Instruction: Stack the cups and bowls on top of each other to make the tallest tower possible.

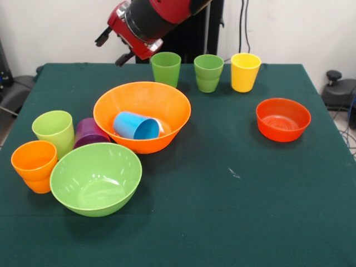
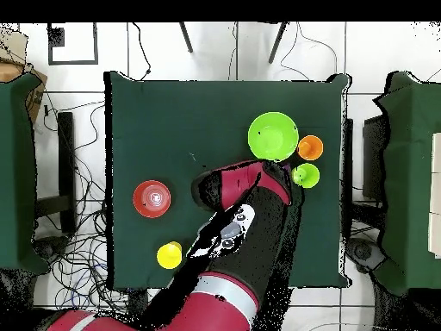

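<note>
You have three glossy round bowls on the table (image 1: 250, 211): large orange bowl (image 1: 142, 115), lime-green bowl (image 1: 95, 178), and a shallow red-orange bowl (image 1: 283, 119) near the right edge. Seven tapered cups show in front; overhead, the arm hides most. The blue cup (image 1: 136, 125) lies tipped inside the orange bowl. The gripper (image 1: 114, 47) hovers high above the table, fingers apart, empty.

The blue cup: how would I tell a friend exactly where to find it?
Start at the large orange bowl, the biggest orange thing near the table's middle. The blue cup lies tipped on its side inside it. It is the only blue piece and the only cup resting inside a bowl.
</note>
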Controlling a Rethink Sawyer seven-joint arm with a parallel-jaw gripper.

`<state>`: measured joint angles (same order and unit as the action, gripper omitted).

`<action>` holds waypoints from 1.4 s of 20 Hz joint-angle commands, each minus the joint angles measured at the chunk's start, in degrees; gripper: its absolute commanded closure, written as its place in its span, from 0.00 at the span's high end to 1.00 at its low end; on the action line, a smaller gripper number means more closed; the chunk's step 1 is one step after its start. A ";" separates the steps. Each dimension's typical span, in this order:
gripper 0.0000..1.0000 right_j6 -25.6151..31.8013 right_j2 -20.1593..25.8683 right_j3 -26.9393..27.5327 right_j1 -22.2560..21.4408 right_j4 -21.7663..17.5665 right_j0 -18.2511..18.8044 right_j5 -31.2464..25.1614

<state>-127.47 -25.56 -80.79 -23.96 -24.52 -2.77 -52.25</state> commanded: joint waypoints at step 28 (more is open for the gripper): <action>1.00 -14.84 -1.81 11.82 7.67 9.72 -3.17 -16.25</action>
<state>-137.08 -32.35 -71.85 -16.46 -18.08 -5.34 -64.23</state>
